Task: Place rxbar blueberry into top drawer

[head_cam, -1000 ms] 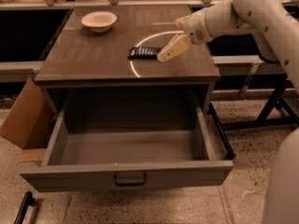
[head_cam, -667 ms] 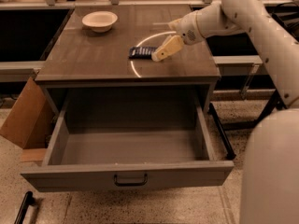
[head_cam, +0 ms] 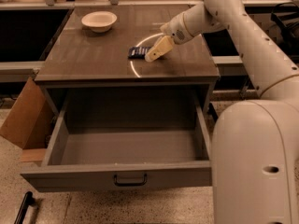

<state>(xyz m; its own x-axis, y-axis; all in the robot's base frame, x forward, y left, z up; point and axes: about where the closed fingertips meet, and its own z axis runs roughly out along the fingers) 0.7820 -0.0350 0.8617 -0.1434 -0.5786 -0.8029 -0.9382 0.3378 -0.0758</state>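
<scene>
The rxbar blueberry [head_cam: 136, 52] is a dark navy bar lying flat on the brown tabletop [head_cam: 93, 55], right of centre. My gripper [head_cam: 152, 54] reaches in from the right on the white arm, its tan fingers [head_cam: 159, 48] angled down and left, tips at the bar's right end and partly covering it. The top drawer [head_cam: 117, 175] is pulled wide open below the tabletop, grey, with a dark bar handle [head_cam: 130, 179] at the centre of its front panel. Its inside shows nothing in it.
A cream bowl [head_cam: 98, 20] stands at the back left of the tabletop. A cardboard flap [head_cam: 22, 120] leans at the cabinet's left side. My white upper arm fills the lower right. A dark bar [head_cam: 22, 208] lies on the speckled floor at bottom left.
The gripper has moved left and slightly down, reaching over the bar's right end. The bar, bowl and drawer have not moved.
</scene>
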